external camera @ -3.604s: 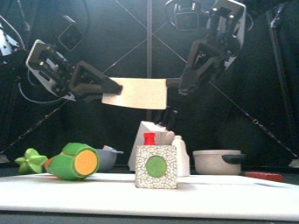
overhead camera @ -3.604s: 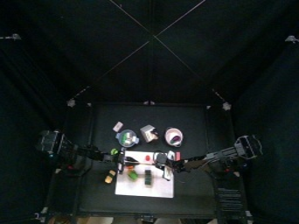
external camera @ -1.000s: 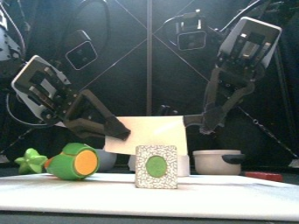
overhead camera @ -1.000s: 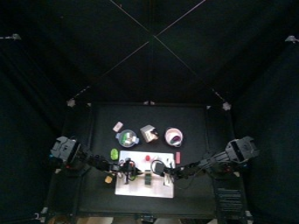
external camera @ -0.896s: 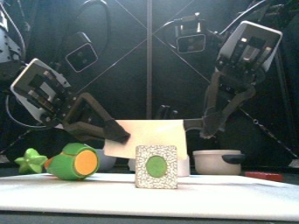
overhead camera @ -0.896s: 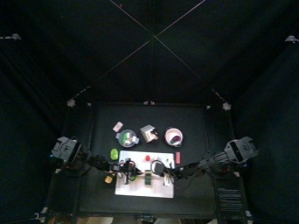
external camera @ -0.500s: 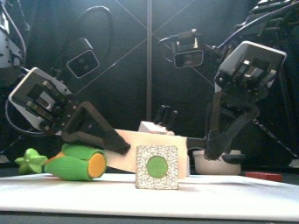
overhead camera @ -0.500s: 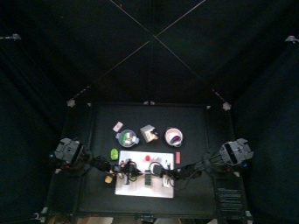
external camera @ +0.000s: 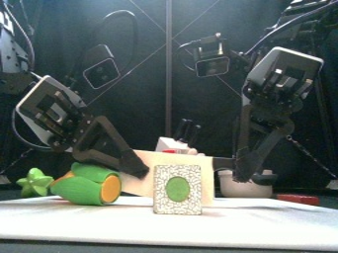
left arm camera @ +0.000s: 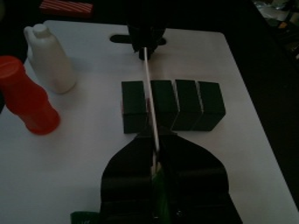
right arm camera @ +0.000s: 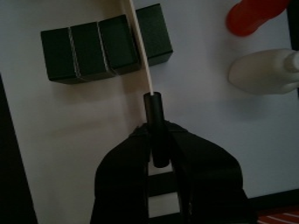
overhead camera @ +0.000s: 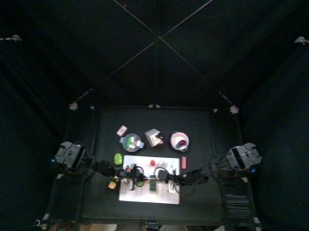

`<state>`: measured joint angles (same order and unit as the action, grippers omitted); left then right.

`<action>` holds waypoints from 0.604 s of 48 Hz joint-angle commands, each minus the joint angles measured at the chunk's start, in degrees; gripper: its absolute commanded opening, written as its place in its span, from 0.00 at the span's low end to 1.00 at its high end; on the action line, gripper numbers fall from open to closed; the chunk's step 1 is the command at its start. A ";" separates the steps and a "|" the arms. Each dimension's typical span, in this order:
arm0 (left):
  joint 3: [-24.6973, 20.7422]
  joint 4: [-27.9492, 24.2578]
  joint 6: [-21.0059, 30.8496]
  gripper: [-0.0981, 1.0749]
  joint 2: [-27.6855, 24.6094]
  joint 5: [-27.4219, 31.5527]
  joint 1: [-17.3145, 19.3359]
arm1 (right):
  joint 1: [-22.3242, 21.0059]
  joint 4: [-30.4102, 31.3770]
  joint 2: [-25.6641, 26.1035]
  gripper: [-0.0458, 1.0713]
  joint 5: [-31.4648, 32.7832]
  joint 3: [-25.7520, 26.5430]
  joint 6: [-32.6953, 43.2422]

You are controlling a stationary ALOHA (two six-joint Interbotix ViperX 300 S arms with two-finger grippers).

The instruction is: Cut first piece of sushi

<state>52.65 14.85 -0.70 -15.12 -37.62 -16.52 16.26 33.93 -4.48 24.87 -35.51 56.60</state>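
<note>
Matt dark sushi roll (left arm camera: 173, 106) on a smooth white board (left arm camera: 246, 105).

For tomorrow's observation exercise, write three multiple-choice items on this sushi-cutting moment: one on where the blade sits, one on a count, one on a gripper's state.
1. Where does the cutter blade lie on the sushi roll?
A. Over the seam beside one end piece
B. Across the middle seam
C. Off the roll

2. How many segments does the roll show?
A. Two
B. Four
C. Six

3. What is the left gripper doing?
A. Hanging open
B. Shut on the red bottle
C. Shut on the blade's end

Answers: 1 A, the left wrist view shows the blade along the first seam. 2 B, four blocks lie side by side. 3 C, the blade runs out from between its jaws.
</note>
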 commanded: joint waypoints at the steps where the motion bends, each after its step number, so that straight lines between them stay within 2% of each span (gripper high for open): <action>1: 0.88 -0.18 -0.09 0.42 0.18 4.75 -0.09 | -0.79 0.35 0.97 0.42 0.18 2.20 -0.09; 8: 0.88 -0.18 -0.09 0.42 2.02 10.81 -0.18 | -0.88 0.44 0.97 0.42 0.26 3.34 -0.18; 14: 1.05 -0.26 -0.09 0.42 3.16 13.80 -0.18 | -0.79 0.53 0.97 0.42 0.26 3.08 0.00; 22: 0.26 -0.44 -0.18 0.42 3.08 14.24 0.44 | -0.79 0.18 0.09 0.42 0.26 1.93 0.26; 29: -0.53 -0.88 -0.18 0.42 2.72 14.59 2.64 | -1.14 0.18 -0.09 0.42 0.35 1.32 0.26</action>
<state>51.42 14.24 -0.70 -11.60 -24.79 -14.94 16.17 34.19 -5.45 24.96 -34.19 56.60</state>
